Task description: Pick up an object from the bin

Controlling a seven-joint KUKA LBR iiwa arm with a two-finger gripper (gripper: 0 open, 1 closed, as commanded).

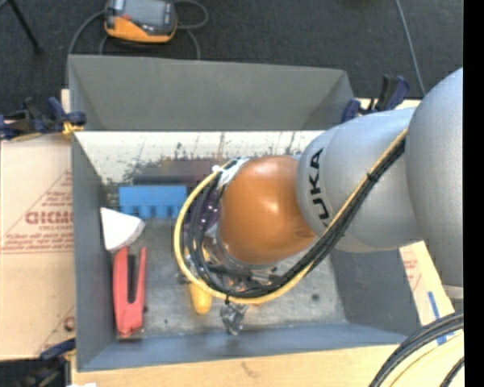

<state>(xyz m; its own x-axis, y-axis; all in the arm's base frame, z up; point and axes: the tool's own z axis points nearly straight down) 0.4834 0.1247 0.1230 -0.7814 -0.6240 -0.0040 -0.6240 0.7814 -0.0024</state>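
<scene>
Camera view puts your pincer (232, 318) low by the front wall of the grey metal bin (202, 95), just beside a small yellow rounded object (199, 298); whether it is spread or pressed together you cannot tell; centre over that yellow object, descend straight, keep off the wall.
</scene>
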